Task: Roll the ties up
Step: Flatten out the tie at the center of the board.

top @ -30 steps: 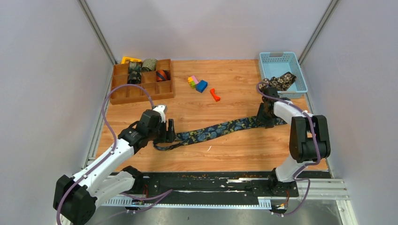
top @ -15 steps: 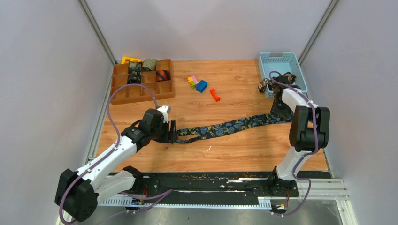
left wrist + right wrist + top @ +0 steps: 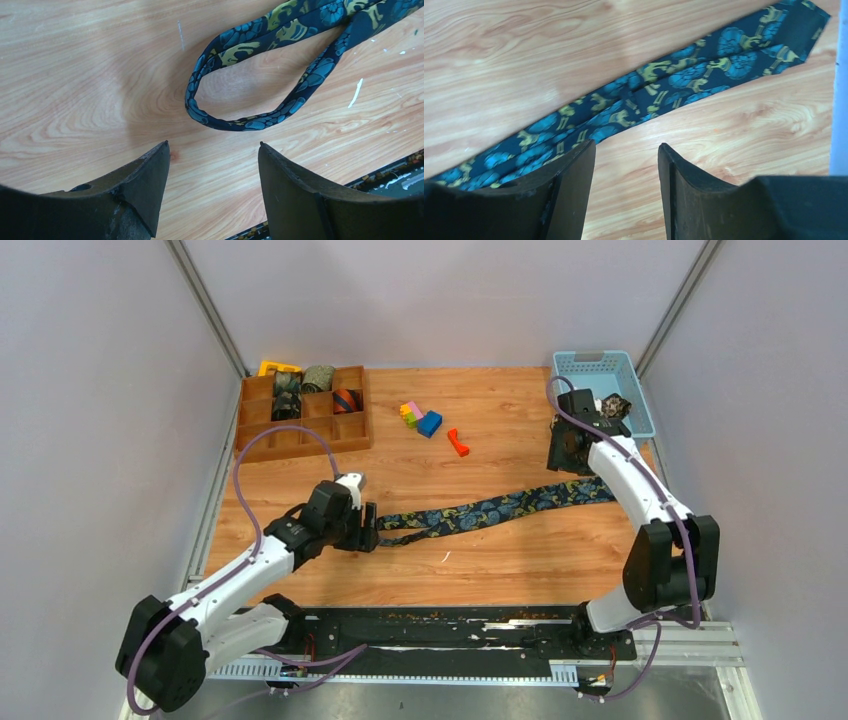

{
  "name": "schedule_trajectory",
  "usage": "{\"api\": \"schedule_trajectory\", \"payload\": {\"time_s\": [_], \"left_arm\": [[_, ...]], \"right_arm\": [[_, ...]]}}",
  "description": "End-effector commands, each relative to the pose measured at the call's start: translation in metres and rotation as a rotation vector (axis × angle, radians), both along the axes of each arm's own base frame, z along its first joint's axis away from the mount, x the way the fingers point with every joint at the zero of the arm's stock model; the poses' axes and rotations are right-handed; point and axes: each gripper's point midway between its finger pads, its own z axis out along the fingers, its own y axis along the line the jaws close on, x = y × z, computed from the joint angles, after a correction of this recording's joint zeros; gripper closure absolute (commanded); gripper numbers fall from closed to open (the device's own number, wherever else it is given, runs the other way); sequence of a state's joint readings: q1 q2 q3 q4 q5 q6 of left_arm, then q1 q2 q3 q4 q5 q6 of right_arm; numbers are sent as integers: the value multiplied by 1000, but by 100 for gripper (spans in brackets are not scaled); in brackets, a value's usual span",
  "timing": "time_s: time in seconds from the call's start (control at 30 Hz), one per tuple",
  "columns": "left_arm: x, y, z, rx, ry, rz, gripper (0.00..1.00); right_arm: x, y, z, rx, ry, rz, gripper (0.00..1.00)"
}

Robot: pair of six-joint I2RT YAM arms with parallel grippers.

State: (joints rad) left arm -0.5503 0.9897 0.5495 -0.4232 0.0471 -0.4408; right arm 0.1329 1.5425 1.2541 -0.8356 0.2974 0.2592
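A navy tie with a gold-teal paisley pattern lies stretched across the table. Its wide pointed end lies flat toward the right. Its narrow end is folded back into a loop on the left. My left gripper stands open just short of that loop, its jaws empty above bare wood. My right gripper is open too, above the table beside the wide end, with nothing between its fingers. A black-tan floral tie hangs over the basket's rim.
A wooden compartment tray at the back left holds several coiled ties. Coloured plastic blocks and a red piece lie at the back centre. The light blue basket stands at the back right, close behind my right wrist.
My right gripper has left the tie's wide end, opened wider and moved back toward the basket. My left gripper has lowered slightly, still just short of the looped narrow end.
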Motion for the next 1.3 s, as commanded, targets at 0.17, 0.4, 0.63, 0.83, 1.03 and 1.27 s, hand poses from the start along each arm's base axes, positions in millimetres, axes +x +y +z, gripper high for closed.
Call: {"api": "schedule_trajectory", "payload": {"time_s": [0.17, 0.4, 0.63, 0.83, 1.03, 1.27], "left_arm": [[0, -10, 5, -46, -57, -22, 31], [21, 6, 39, 26, -128, 87, 32], [24, 34, 88, 132, -191, 143, 31], [18, 59, 125, 214, -280, 132, 29], [16, 61, 139, 192, -360, 112, 29], [15, 63, 141, 179, -409, 108, 28]], "right_arm": [[-36, 131, 28, 314, -95, 446, 49], [-67, 229, 43, 395, -167, 928, 44], [-89, 300, 40, 366, -183, 1318, 41], [-88, 335, 15, 367, -73, 1448, 41], [-92, 355, -25, 391, 82, 1525, 41], [-94, 359, -56, 391, 221, 1545, 42]]}}
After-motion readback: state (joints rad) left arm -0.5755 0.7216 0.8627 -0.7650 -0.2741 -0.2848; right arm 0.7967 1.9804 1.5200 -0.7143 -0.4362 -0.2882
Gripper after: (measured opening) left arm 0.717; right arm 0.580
